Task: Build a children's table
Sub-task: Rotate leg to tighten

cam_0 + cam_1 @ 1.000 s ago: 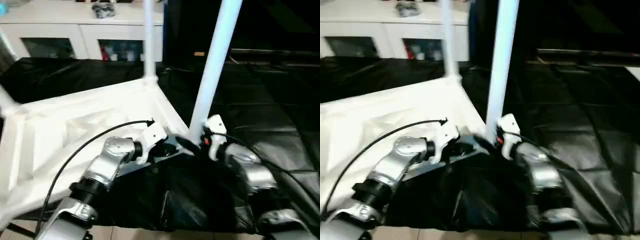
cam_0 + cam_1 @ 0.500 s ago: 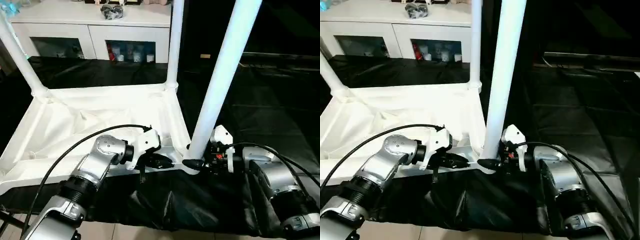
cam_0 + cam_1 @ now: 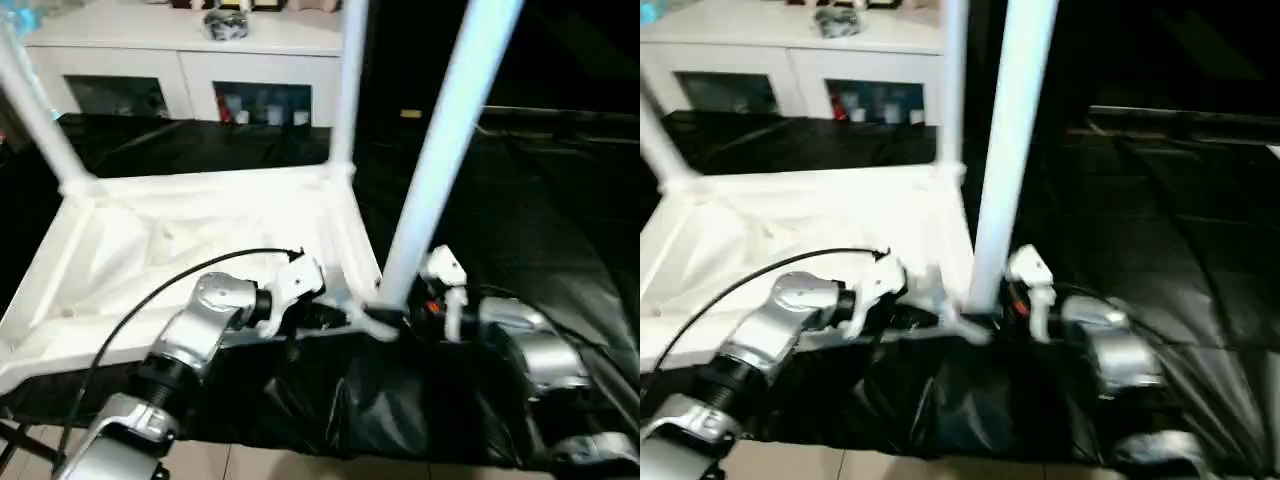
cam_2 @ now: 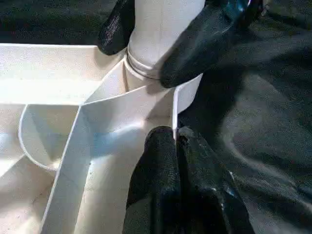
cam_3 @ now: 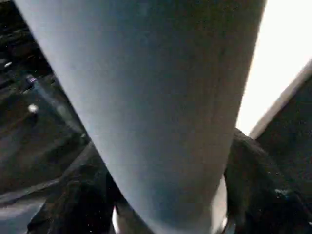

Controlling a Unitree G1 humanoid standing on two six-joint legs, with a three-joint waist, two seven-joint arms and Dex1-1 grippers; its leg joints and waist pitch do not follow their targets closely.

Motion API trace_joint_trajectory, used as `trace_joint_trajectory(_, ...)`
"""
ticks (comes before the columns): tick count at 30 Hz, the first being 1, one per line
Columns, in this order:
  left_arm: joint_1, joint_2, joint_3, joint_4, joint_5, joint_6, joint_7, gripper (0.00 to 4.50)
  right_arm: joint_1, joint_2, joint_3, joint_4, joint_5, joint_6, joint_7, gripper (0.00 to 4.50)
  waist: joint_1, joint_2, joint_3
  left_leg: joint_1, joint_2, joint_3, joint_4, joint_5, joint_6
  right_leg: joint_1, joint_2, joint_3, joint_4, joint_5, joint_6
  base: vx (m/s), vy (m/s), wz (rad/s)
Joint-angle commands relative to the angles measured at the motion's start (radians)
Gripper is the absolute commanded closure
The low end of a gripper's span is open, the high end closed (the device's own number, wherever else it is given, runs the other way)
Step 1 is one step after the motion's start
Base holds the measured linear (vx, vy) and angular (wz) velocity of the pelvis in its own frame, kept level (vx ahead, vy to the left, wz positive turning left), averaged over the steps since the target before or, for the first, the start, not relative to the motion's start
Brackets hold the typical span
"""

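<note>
The children's table lies upside down: its white tabletop (image 3: 180,250) rests on the black drape, ribbed underside up. Three white legs stand in its corner sockets: far left (image 3: 30,100), far right (image 3: 347,90) and near right (image 3: 440,160). My right gripper (image 3: 387,318) is shut on the base of the near right leg, and its black fingers (image 4: 204,44) press both sides of the leg just above the socket (image 4: 187,92). My left gripper (image 4: 175,139) is shut on the thin rim wall (image 4: 174,105) of the tabletop, right beside that socket.
The black-draped work table (image 3: 560,220) stretches to the right and behind. A white cabinet with glass doors (image 3: 180,70) stands at the back with small items on top. A black cable (image 3: 150,300) arcs over my left forearm. Light floor (image 3: 300,465) shows at the near edge.
The head view has swung and steadied. My right gripper's fingers have closed in around the base of the near right leg. The left gripper keeps its pinch on the rim.
</note>
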Motion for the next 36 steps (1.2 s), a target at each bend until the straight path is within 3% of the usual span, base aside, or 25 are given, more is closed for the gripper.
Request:
trace_joint_trajectory(1, -0.019, -0.065, -0.005, -0.018, -0.005, 0.001, 0.084, 4.5, 0.003, 0.069, 0.063, 0.043, -0.016, 0.015, -0.037, 1.91, -0.004, -0.009, -0.051, -0.009, -0.011, 0.014, -0.076, -0.304, 0.037, 0.05, -0.013, 0.016, -0.077, -0.439, -0.166, 0.0, 0.0, 0.0)
trace_joint_trajectory(4, -0.026, -0.138, 0.005, -0.001, 0.022, 0.02, 0.221, 4.5, -0.059, 0.173, 0.003, 0.151, -0.041, 0.008, -0.303, 1.91, -0.014, -0.007, -0.051, -0.012, -0.01, 0.013, -0.076, -0.298, 0.028, 0.046, -0.014, 0.017, -0.076, -0.447, -0.157, 0.0, 0.0, 0.0)
trace_joint_trajectory(6, -0.03, -0.161, 0.008, 0.006, 0.03, 0.023, 0.26, 4.5, -0.075, 0.203, -0.009, 0.174, -0.055, -0.002, -0.384, 1.91, -0.024, -0.009, -0.052, -0.015, -0.015, 0.01, -0.076, -0.295, 0.017, 0.05, -0.013, 0.013, -0.077, -0.455, -0.15, 0.0, 0.0, 0.0)
trace_joint_trajectory(8, -0.035, -0.187, 0.009, 0.014, 0.037, 0.025, 0.302, 4.5, -0.087, 0.241, -0.015, 0.188, -0.073, -0.027, -0.456, 1.91, -0.03, -0.008, -0.053, -0.011, -0.015, 0.012, -0.074, -0.303, 0.024, 0.046, -0.012, 0.014, -0.08, -0.448, -0.151, 0.0, 0.0, 0.0)
trace_joint_trajectory(12, -0.041, -0.19, 0.013, 0.023, 0.048, 0.022, 0.329, 4.5, -0.081, 0.257, 0.01, 0.189, -0.101, -0.075, -0.464, 1.91, -0.026, -0.012, -0.058, -0.015, -0.014, 0.016, -0.072, -0.272, 0.054, 0.05, -0.01, 0.016, -0.071, -0.363, -0.177, 0.0, 0.0, 0.0)
trace_joint_trajectory(14, -0.043, -0.186, 0.014, 0.027, 0.053, 0.018, 0.331, 4.5, -0.079, 0.26, 0.009, 0.19, -0.096, -0.085, -0.456, 1.36, -0.026, -0.008, -0.057, -0.016, -0.014, 0.017, -0.073, -0.265, 0.061, 0.051, -0.009, 0.016, -0.07, -0.343, -0.187, 0.0, 0.0, 0.0)
trace_joint_trajectory(20, -0.037, -0.17, 0.011, 0.029, 0.06, -0.008, 0.307, 4.5, -0.07, 0.252, -0.013, 0.165, -0.067, -0.102, -0.418, 0.79, -0.028, -0.005, -0.053, -0.013, -0.014, 0.016, -0.076, -0.31, 0.055, 0.048, -0.01, 0.015, -0.077, -0.399, -0.173, 0.0, 0.0, 0.0)
trace_joint_trajectory(23, -0.035, -0.163, 0.006, 0.03, 0.062, -0.016, 0.302, 4.5, -0.052, 0.181, -0.019, 0.101, -0.058, -0.111, -0.371, 0.75, -0.027, -0.009, -0.055, -0.015, -0.013, 0.016, -0.075, -0.302, 0.059, 0.05, -0.009, 0.017, -0.076, -0.385, -0.169, 0.0, 0.0, 0.0)
trace_joint_trajectory(26, -0.035, -0.161, 0.005, 0.031, 0.063, -0.018, 0.303, 4.5, -0.047, 0.157, -0.024, 0.082, -0.051, -0.108, -0.351, 0.75, -0.021, -0.01, -0.056, -0.014, -0.012, 0.019, -0.072, -0.27, 0.074, 0.05, -0.009, 0.019, -0.071, -0.334, -0.19, 0.0, 0.0, 0.0)
trace_joint_trajectory(29, -0.035, -0.155, 0.006, 0.032, 0.064, -0.023, 0.298, 4.5, -0.021, 0.034, -0.066, 0.031, 0.001, -0.085, -0.218, 0.75, -0.007, -0.013, -0.058, -0.011, -0.01, 0.023, -0.067, -0.24, 0.094, 0.052, -0.008, 0.02, -0.067, -0.289, -0.202, 0.0, 0.0, 0.0)
trace_joint_trajectory(31, -0.034, -0.149, 0.007, 0.033, 0.066, -0.027, 0.294, 4.5, 0.001, -0.094, -0.106, 0.023, 0.034, -0.074, -0.079, 0.75, 0.004, -0.014, -0.061, -0.014, -0.01, 0.024, -0.062, -0.202, 0.116, 0.058, -0.008, 0.02, -0.061, -0.235, -0.219, 0.0, 0.0, 0.0)
trace_joint_trajectory(32, -0.034, -0.149, 0.007, 0.033, 0.066, -0.027, 0.294, 4.5, 0.002, -0.099, -0.107, 0.023, 0.034, -0.074, -0.073, 0.75, 0.006, -0.015, -0.062, -0.015, -0.009, 0.024, -0.06, -0.194, 0.122, 0.059, -0.008, 0.02, -0.059, -0.222, -0.225, 0.0, 0.0, 0.0)
trace_joint_trajectory(33, -0.032, -0.146, 0.007, 0.032, 0.067, -0.029, 0.29, 4.5, 0.018, -0.164, -0.11, 0.03, 0.032, -0.085, -0.003, 0.75, 0.008, -0.018, -0.062, -0.018, -0.011, 0.025, -0.058, -0.177, 0.133, 0.06, -0.008, 0.019, -0.057, -0.206, -0.234, 0.0, 0.0, 0.0)
trace_joint_trajectory(36, -0.03, -0.143, 0.005, 0.029, 0.065, -0.031, 0.286, 4.5, 0.029, -0.194, -0.109, 0.025, 0.028, -0.09, 0.025, 0.75, 0.008, -0.024, -0.058, -0.025, -0.015, 0.025, -0.057, -0.185, 0.14, 0.062, -0.011, 0.015, -0.063, -0.273, -0.219, 0.0, 0.0, 0.0)
